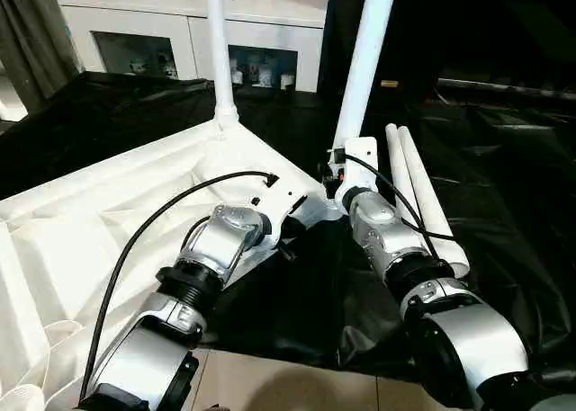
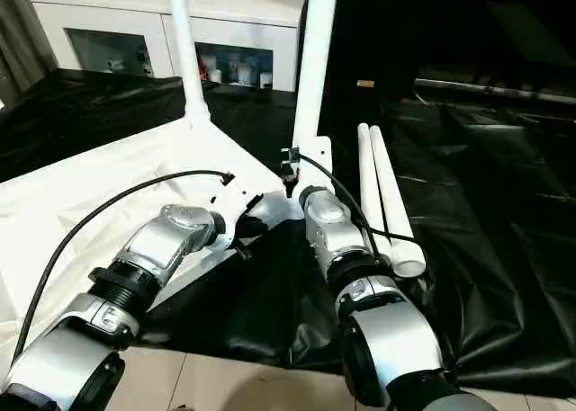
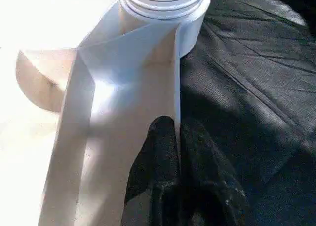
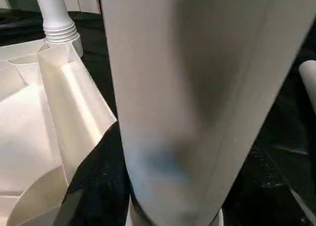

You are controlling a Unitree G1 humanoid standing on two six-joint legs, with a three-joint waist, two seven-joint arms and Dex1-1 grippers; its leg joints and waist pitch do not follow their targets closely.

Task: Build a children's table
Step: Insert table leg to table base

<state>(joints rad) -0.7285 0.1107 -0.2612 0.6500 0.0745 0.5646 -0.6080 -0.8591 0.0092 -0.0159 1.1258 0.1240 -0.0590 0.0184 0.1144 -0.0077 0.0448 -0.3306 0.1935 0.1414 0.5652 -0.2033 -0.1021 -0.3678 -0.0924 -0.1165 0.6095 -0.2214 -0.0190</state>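
The white tabletop (image 1: 108,204) lies upside down on a black sheet, ribs up. One white leg (image 1: 219,51) stands in its far corner socket. A second leg (image 1: 367,60) rises at the near right corner, leaning slightly. My right gripper (image 1: 335,173) sits at its base and grips it. In the right wrist view this leg (image 4: 187,97) is very close. My left gripper (image 3: 175,124) is shut on the tabletop's thin rim wall (image 3: 168,77) just below that corner socket, one finger on each side. Two more legs (image 1: 418,191) lie side by side on the sheet to the right.
The black sheet (image 1: 504,204) covers the work table around the tabletop. A white glass-door cabinet (image 1: 180,24) stands at the back, a grey curtain (image 1: 27,33) at the far left. Bare floor tiles (image 1: 270,384) show by my forearms.
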